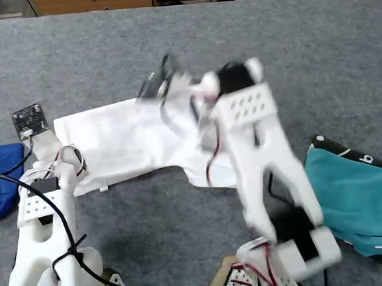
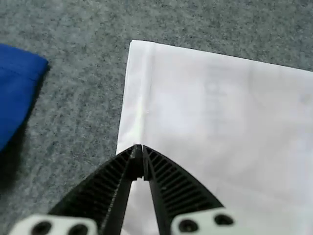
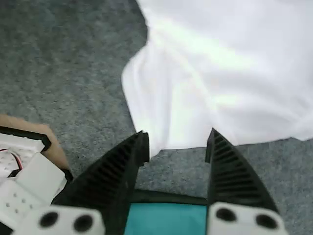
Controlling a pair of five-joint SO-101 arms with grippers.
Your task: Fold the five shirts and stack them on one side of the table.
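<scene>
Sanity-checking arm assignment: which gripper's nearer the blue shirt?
Left. Left gripper sits at the white shirt's edge, near the blue shirt; right gripper is over the white shirt, farther off.

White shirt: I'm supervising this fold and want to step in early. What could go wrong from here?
1. The left gripper is shut on the very edge of the white shirt; such a thin grip might slip when pulled.
2. The right gripper hangs open over a rumpled edge, so it may pinch extra layers and fold crooked.
3. The teal shirt lies close beside that arm and could be dragged.
</scene>
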